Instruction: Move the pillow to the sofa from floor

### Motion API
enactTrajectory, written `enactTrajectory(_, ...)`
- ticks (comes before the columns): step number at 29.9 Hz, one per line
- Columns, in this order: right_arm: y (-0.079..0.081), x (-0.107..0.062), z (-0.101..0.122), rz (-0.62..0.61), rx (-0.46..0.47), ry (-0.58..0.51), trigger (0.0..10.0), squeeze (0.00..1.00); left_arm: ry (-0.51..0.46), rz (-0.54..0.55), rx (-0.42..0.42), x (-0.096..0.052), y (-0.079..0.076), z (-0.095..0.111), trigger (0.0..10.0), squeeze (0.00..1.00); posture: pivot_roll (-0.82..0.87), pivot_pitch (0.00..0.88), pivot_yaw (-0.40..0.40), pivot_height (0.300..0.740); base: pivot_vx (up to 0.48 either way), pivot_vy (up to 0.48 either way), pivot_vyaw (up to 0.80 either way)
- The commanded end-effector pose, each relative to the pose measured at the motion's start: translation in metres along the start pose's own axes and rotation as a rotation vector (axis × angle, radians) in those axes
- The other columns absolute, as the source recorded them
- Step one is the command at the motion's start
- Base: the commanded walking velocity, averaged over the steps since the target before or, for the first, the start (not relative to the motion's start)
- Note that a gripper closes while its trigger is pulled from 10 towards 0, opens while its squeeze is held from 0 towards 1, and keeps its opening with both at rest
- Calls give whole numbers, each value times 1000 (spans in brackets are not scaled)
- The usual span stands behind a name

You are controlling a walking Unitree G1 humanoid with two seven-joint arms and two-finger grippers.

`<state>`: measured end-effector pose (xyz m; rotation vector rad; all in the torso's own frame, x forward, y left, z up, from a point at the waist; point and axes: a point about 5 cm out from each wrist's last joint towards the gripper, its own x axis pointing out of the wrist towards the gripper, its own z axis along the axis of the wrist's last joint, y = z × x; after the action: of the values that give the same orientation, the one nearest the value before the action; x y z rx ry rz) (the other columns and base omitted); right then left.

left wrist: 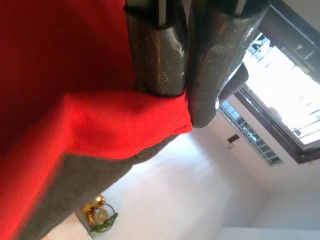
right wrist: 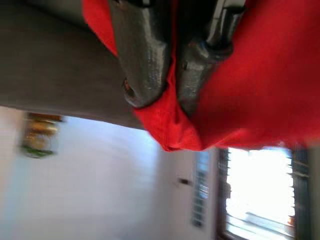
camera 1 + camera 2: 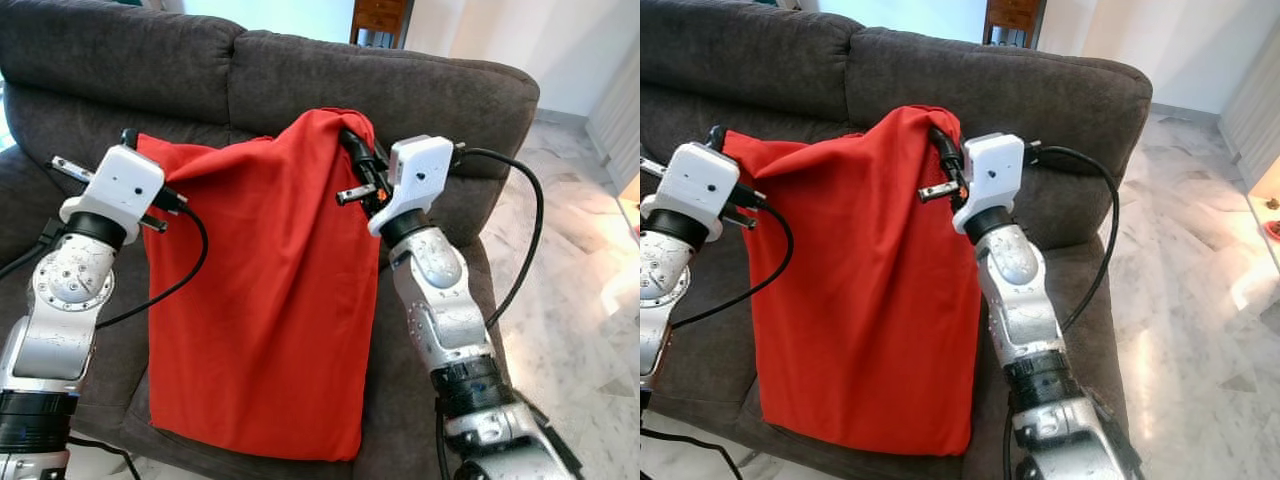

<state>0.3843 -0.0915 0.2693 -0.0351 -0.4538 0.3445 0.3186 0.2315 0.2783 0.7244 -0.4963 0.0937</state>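
The red pillow (image 3: 265,300) stands upright on the dark grey sofa (image 3: 420,90), its lower edge near the front of the seat and its top against the backrest. My left gripper (image 3: 130,141) is shut on the pillow's top left corner; in the left wrist view the gripper (image 1: 186,97) pinches red fabric between both fingers. At the top right corner, my right gripper (image 3: 353,142) is also shut on the pillow. The right wrist view shows that gripper (image 2: 170,97) with a fold of red cloth squeezed in it.
The sofa's right armrest (image 3: 480,290) lies just behind my right arm. Pale marble floor (image 3: 570,320) spreads to the right of the sofa. A wooden cabinet (image 3: 378,15) stands behind the backrest, and a white ribbed panel (image 3: 615,110) is at the far right.
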Motion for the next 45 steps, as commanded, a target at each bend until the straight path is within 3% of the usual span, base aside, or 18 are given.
enactTrajectory(1,-23,7,23,-108,-42,-95,10000,0,-44,-2,16,10,9,6,10000,0,185,115,-58,740,0,0,0)
enactTrajectory(10,-44,3,13,-193,-78,-39,10000,0,-41,-9,57,24,15,2,10000,0,177,118,-55,740,0,0,0)
enactTrajectory(17,-63,-7,-7,-297,-153,77,10000,0,-23,-17,100,20,20,-8,10000,0,180,125,-63,740,0,0,0)
enactTrajectory(19,-78,-14,-12,-363,-165,111,10000,0,-22,-4,127,24,31,-9,10000,0,185,128,-61,740,0,0,0)
enactTrajectory(26,-89,-18,-11,-417,-172,116,10000,0,-13,9,143,24,37,-13,10000,0,180,131,-62,740,0,0,0)
enactTrajectory(35,-69,-29,-40,-328,-164,208,10000,0,18,-77,113,7,11,-22,10000,0,180,141,-67,740,0,0,0)
enactTrajectory(38,-59,-37,-53,-256,-165,250,10000,0,28,-121,98,-3,-6,-19,10000,0,177,143,-67,740,0,0,0)
enactTrajectory(45,-56,-58,-70,-219,-166,327,10000,0,38,-187,41,-23,-34,-13,10000,0,174,152,-78,740,0,0,0)
